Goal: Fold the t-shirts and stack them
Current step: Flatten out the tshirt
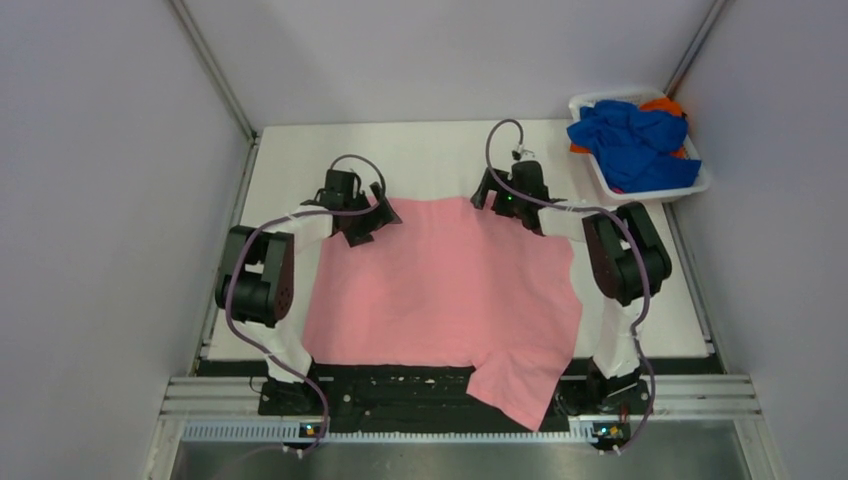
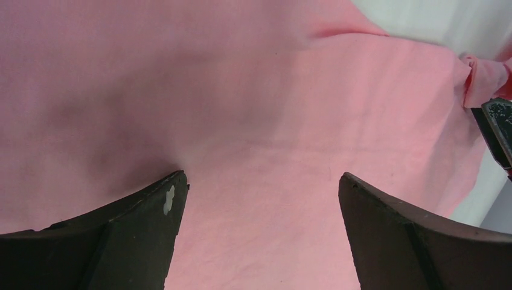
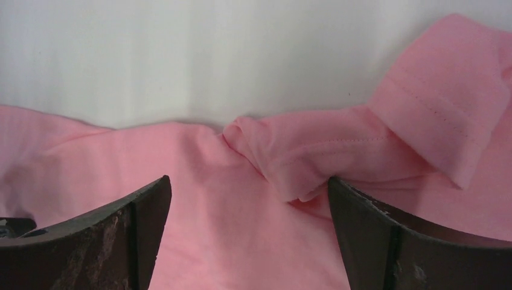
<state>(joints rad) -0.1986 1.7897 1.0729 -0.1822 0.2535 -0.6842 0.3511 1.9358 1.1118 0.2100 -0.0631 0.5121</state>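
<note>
The soft, floppy light pink cloth t-shirt is likely best pinched at the rumpled sleeve lying inside the wide-apart right claw, and the left claw is spread apart too.

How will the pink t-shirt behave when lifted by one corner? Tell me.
Probably floppy: the pink t-shirt hangs limp over the table edge. It is likely light and would bunch when pushed, judging by its rumpled fold.

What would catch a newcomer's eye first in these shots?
The big pink t-shirt spread flat across the table, one near corner drooping over the front edge. The left gripper and right gripper sit open at its far edge, and a white basket at the far right corner holds crumpled blue shirts.
</note>
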